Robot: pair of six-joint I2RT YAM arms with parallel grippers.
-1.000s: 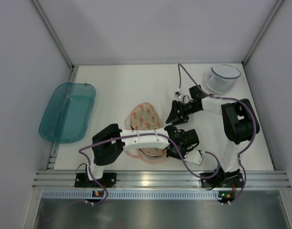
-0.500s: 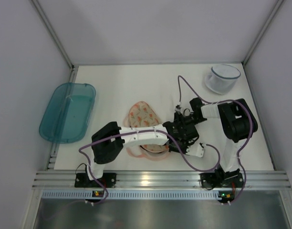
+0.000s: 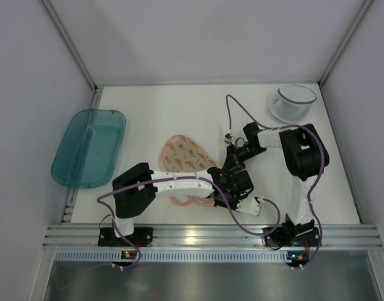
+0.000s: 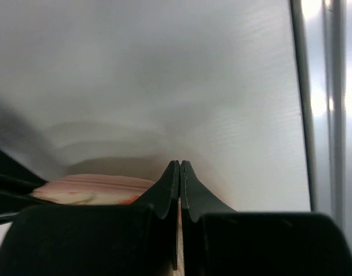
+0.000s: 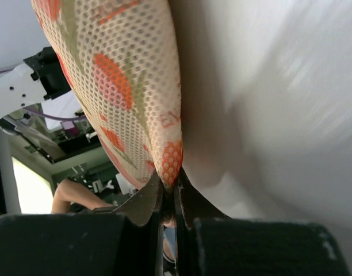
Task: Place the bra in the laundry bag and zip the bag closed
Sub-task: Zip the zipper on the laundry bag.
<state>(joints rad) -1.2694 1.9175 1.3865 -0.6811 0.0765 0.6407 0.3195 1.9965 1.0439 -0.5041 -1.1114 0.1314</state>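
Observation:
The laundry bag (image 3: 182, 155), cream-peach mesh with orange tulips on green stems, lies at the table's middle, its near lobe partly under my left arm. My right gripper (image 3: 230, 164) reaches in from the right. In the right wrist view it (image 5: 170, 183) is shut on the tip of the laundry bag's (image 5: 118, 86) mesh edge. My left gripper (image 3: 234, 185) sits just in front of it. In the left wrist view its jaws (image 4: 179, 167) are shut with a thin peach strip of the bag's edge between them, and the bag (image 4: 90, 187) bulges to their left. The bra is out of view.
A teal plastic bin (image 3: 88, 147) hangs over the table's left edge. A translucent round tub (image 3: 291, 103) stands at the back right. A metal rail (image 3: 211, 235) runs along the near edge. White walls close in the back and sides.
My right gripper has swung nearer onto the bag's right edge and shut on it. The bag's far lobe has shifted slightly left. My left gripper has stayed shut.

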